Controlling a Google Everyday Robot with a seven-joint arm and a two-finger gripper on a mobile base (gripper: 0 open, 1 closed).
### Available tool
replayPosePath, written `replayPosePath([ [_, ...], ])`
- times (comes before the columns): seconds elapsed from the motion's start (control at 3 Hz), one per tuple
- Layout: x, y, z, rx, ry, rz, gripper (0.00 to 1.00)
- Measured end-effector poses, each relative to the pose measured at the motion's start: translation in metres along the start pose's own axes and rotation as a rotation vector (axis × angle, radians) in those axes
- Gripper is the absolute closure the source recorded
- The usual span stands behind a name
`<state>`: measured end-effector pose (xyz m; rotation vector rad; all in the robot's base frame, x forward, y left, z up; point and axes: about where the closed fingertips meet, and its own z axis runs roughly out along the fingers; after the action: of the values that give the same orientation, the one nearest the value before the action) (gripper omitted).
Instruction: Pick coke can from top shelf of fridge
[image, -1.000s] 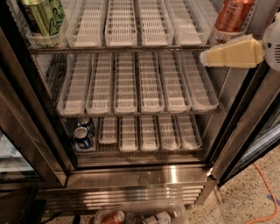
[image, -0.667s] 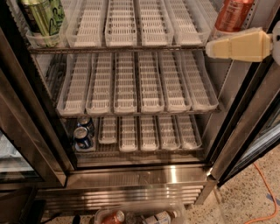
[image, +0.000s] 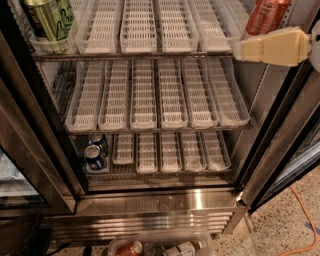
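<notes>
1. Coke can (image: 267, 15) and hand (image: 245, 49): the cream-coloured hand juts in from the right, with its tip just below and in front of the can. Whether it is wide or narrow cannot be told.
2. Position: the Coke can stands at the right end of the top shelf (image: 135, 54), near the side wall of the fridge (image: 155, 200). It is well apart from the green can (image: 50, 17) at the left end.
3. Axis: the can is upright, long axis vertical, base on the shelf. Its top is cut off by the edge of the view.
4. Risks: the hand sits about level with the front rail. A straight push could strike the rail, or clip the can low and tip it. The nearby wall probably leaves little room on that side.
</notes>
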<state>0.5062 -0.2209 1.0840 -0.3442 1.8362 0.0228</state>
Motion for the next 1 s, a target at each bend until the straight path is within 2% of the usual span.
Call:
replayPosePath([
  [0.33,-0.007,0.003,0.006,-0.011,-0.043,0.002,0.00],
  [1.0,-0.025,0.010,0.046,-0.037,-0.192,0.022,0.00],
])
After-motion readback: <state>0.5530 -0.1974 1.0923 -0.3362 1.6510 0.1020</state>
